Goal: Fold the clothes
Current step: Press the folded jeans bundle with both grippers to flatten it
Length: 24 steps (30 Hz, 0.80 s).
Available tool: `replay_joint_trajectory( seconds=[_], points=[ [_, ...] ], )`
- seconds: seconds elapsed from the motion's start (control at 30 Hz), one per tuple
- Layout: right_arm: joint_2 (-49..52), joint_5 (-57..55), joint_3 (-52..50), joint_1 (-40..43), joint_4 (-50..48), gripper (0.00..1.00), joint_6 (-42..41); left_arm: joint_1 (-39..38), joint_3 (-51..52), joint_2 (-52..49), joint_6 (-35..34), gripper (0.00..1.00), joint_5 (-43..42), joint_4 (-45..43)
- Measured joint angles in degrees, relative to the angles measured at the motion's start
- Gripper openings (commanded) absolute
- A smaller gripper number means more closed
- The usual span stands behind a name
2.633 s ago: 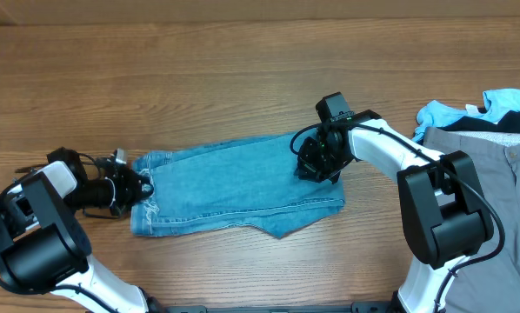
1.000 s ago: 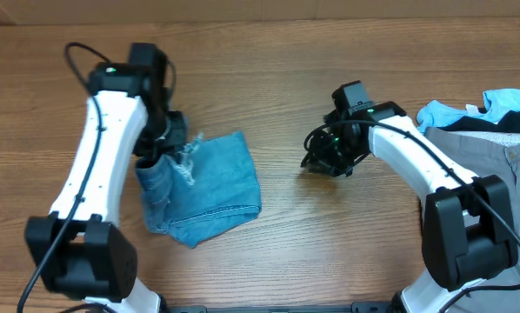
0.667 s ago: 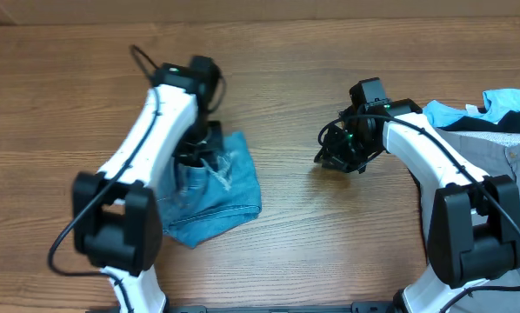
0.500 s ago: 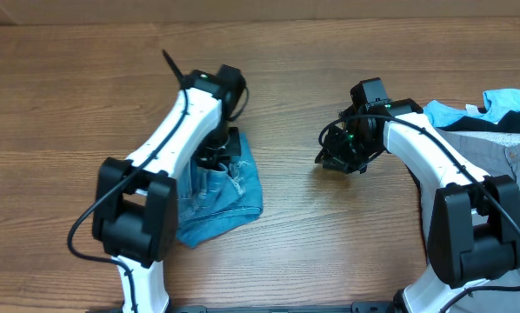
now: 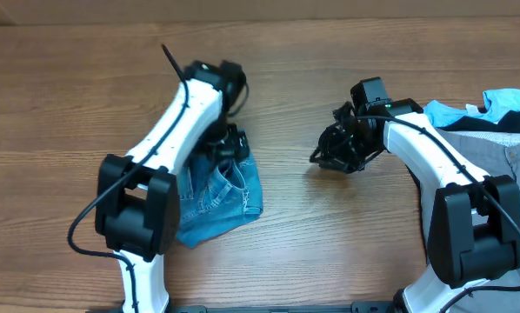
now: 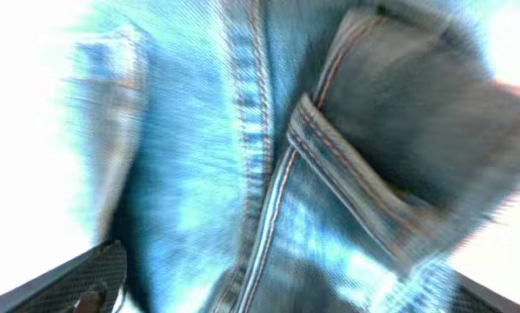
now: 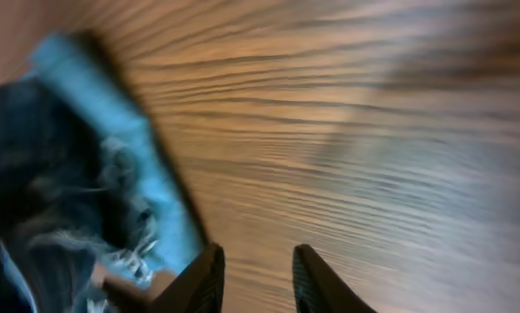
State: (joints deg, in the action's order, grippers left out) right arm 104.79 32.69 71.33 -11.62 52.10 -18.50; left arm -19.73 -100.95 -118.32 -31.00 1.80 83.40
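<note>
On the wooden table (image 5: pixel 330 69), left of centre in the overhead view: the jeans (image 5: pixel 230 196), bunched into a rumpled, roughly square bundle with seams and stitching turned up. Right at the bundle's top edge: the left gripper (image 5: pixel 231 143), pointing down, on or just over the denim; cannot tell which from above. Seen from the left wrist: fingers (image 6: pixel 77 283) spread wide, one at each lower corner of the frame, pinching nothing. Between and beyond them, blurred denim, with a long double seam down the middle and a pocket (image 6: pixel 399 148) with orange stitching at upper right.

Right of centre in the overhead view, well apart from the jeans: the right gripper (image 5: pixel 328 156), low over bare wood. From the right wrist: fingertips a little apart, wood grain in the narrow gap, nothing gripped. At far left of that frame, a blurred blue edge of the jeans (image 7: pixel 125 122) with pale frayed threads below it.

At the right edge of the overhead view, a heap of other garments: sky-blue garment (image 5: pixel 503 103) at top, black strip (image 5: pixel 486 124) just under it, grey garment (image 5: pixel 495 200) below.
</note>
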Motion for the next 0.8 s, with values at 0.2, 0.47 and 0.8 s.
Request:
replay_joint_trajectory(
  seconds=[0.2,0.47,0.8],
  points=[
    [-0.1,14.6,0.0,-0.2,-1.5,0.42,9.2,5.0,-10.6,0.8,3.5,1.00,0.2,5.9],
    [-5.0,19.2,0.1,-10.8,-10.8,0.53,8.9,7.8,-13.9,4.6,7.2,0.96,0.4,7.8],
    [-5.0,-1.4,0.3,-29.1,-13.1,0.15,-0.7,7.8,-13.9,4.7,10.3,0.95,0.4,8.3]
  ],
)
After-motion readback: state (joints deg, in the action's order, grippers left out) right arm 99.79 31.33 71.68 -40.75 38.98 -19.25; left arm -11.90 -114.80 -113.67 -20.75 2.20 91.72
